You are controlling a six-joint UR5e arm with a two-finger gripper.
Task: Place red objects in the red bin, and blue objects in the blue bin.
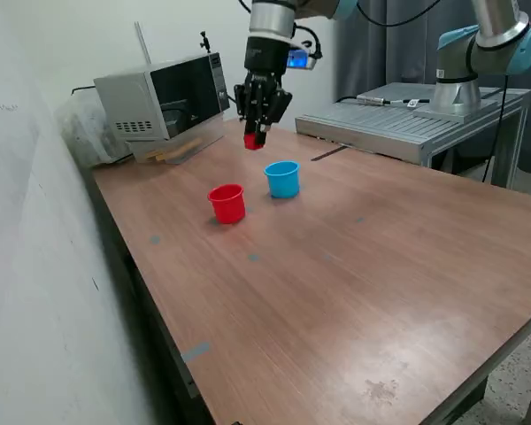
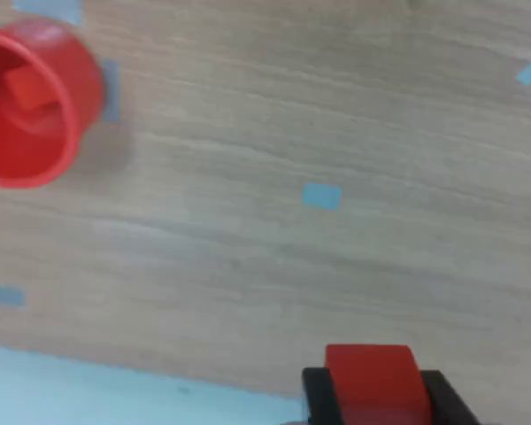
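Observation:
My gripper (image 1: 255, 139) hangs above the table behind the two cups, shut on a small red cube (image 1: 253, 142). The wrist view shows that red cube (image 2: 372, 381) pinched between the two black fingers (image 2: 317, 394). The red cup (image 1: 227, 203) stands on the table with the light blue cup (image 1: 282, 178) just to the exterior view's right of it. In the wrist view the red cup (image 2: 26, 106) shows another red cube (image 2: 28, 87) lying inside it. No dark blue cubes show; the inside of the blue cup cannot be seen.
A microwave (image 1: 164, 99) stands at the back on the exterior view's left, near the wall. A grey metal platform (image 1: 398, 119) carrying a second arm's base (image 1: 460, 88) borders the table at the back right. Small blue tape marks (image 2: 320, 196) dot the wooden tabletop (image 1: 354, 266).

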